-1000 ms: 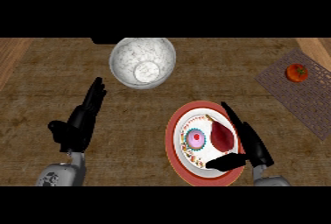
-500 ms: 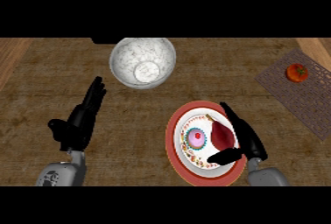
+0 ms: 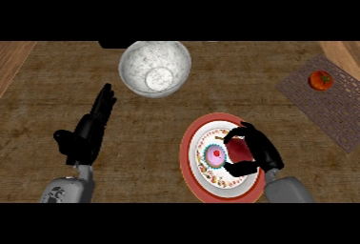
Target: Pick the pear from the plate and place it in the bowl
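A dark red pear (image 3: 238, 149) lies on the red-rimmed patterned plate (image 3: 193, 147) at the lower right. My right hand (image 3: 262, 151) is over the plate with its fingers and thumb curled round the pear, hiding part of it. The white speckled bowl (image 3: 155, 68) stands at the upper middle, apart from the plate and holding nothing. My left hand (image 3: 87, 131) rests open at the lower left, fingers pointing up toward the bowl, touching nothing.
A brown woven mat (image 3: 325, 107) lies at the right edge with a red tomato (image 3: 321, 80) on it. A lighter wooden strip (image 3: 14, 59) runs along the counter's left edge.
My right hand's fingers have curled in from straight to closed round the pear on the plate. The left hand has stayed still.
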You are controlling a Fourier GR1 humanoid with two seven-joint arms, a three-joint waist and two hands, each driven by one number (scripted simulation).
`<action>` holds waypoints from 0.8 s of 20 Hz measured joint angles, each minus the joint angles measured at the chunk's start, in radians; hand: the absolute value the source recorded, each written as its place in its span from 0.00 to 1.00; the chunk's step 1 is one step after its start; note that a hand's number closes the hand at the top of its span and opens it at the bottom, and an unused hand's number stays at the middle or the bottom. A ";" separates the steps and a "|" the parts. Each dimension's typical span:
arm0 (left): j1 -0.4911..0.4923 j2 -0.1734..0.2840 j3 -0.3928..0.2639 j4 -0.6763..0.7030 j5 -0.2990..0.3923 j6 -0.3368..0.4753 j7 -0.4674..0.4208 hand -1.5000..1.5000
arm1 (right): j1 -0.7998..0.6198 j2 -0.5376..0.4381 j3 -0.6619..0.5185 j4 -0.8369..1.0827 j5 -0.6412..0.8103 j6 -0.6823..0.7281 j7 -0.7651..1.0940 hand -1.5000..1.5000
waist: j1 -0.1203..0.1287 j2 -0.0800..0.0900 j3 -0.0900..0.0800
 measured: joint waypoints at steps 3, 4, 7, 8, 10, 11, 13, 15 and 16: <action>-0.001 0.001 0.001 -0.012 0.001 -0.004 0.014 0.50 | 0.019 0.018 0.010 0.012 0.011 -0.026 -0.040 1.00 | -0.002 -0.003 -0.002; -0.001 -0.002 0.004 0.010 -0.002 -0.003 -0.008 0.50 | 0.022 0.018 0.011 0.007 0.009 -0.020 -0.044 1.00 | -0.002 -0.002 -0.002; -0.002 0.004 0.003 -0.003 0.004 -0.015 0.003 0.50 | -0.014 0.071 0.097 -0.003 -0.012 0.010 -0.024 1.00 | 0.010 0.002 0.002; -0.011 -0.001 -0.002 0.004 0.002 -0.014 0.005 0.50 | -0.040 0.083 0.146 -0.006 -0.037 0.018 -0.011 1.00 | 0.019 0.005 0.003; -0.024 -0.002 -0.009 0.009 0.003 -0.023 0.009 0.50 | -0.086 0.100 0.249 -0.010 -0.093 0.030 -0.001 1.00 | 0.045 0.010 0.006; -0.031 -0.003 -0.013 0.012 0.003 -0.027 0.009 0.50 | -0.117 0.107 0.294 -0.013 -0.132 0.030 0.007 1.00 | 0.055 0.012 0.007; -0.043 -0.009 -0.018 0.013 0.003 -0.028 0.010 0.50 | -0.171 0.115 0.385 -0.024 -0.210 0.000 0.018 1.00 | 0.069 0.014 0.009; -0.053 -0.015 -0.023 0.025 0.000 -0.027 0.009 0.50 | -0.217 0.121 0.469 -0.042 -0.288 -0.053 0.012 1.00 | 0.073 0.016 0.009; -0.051 -0.019 -0.025 0.030 -0.004 -0.023 0.005 0.50 | -0.239 0.123 0.504 -0.059 -0.329 -0.082 0.014 1.00 | 0.072 0.016 0.009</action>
